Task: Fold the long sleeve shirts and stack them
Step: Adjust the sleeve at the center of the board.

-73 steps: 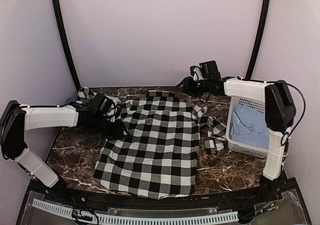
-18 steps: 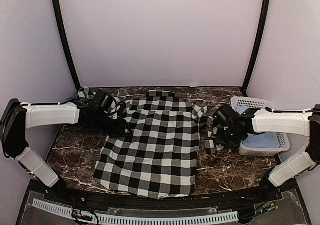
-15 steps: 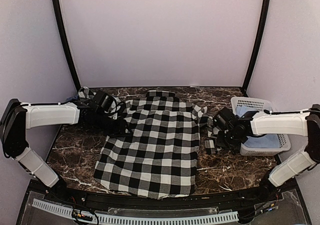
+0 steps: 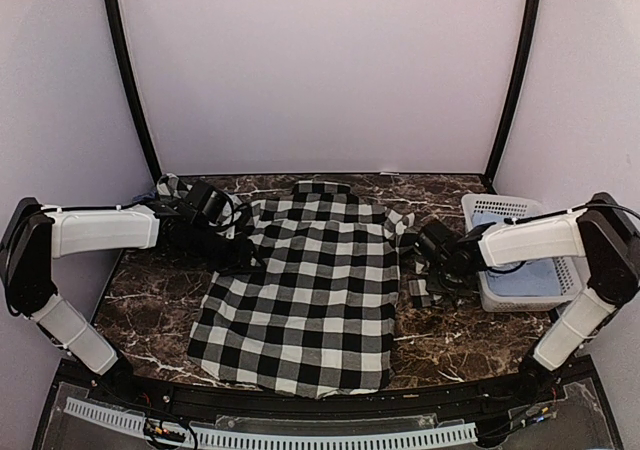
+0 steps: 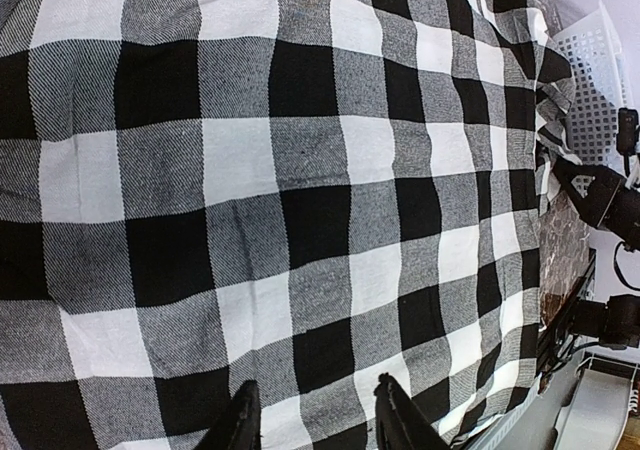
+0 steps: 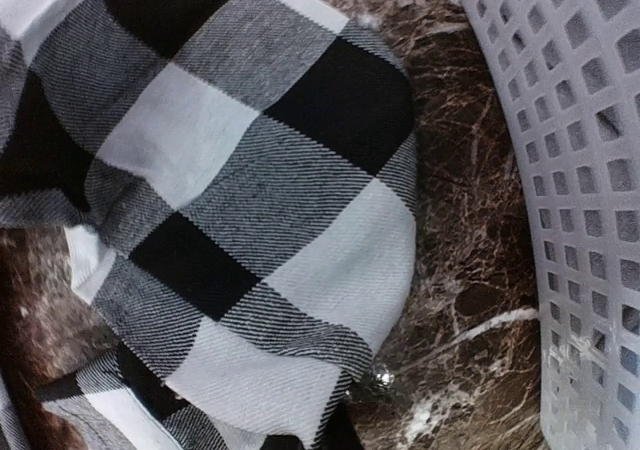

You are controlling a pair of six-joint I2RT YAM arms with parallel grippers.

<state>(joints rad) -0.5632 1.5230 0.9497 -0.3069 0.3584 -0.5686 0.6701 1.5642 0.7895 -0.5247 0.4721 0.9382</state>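
Tabletop (image 4: 150, 305): dark veined marble, bare at both near corners.
Checked shirt (image 4: 300, 300): lay spread flat at the middle of the tabletop, hem toward the near edge, collar at the far side.
Right end effector (image 4: 432, 255): down on the crumpled right sleeve (image 6: 250, 200), between the shirt's body and the basket (image 4: 505, 202). Its fingers were hidden from above and scarcely showed in its own camera, but they were nearly shut.
Left end effector (image 5: 318, 420): low at the shirt's left-hand side, fingers part way apart with a narrow gap, checked cloth filling the view beyond them.
In the way: the right arm lay across the basket and covered its middle. The left arm hid part of the left sleeve, whose end showed at the far left.
Basket: white, slotted, at the right, just beside the sleeve's cuff, with blue cloth (image 4: 525, 282) inside.
Count: one checked shirt, one blue cloth, one basket, two arms.
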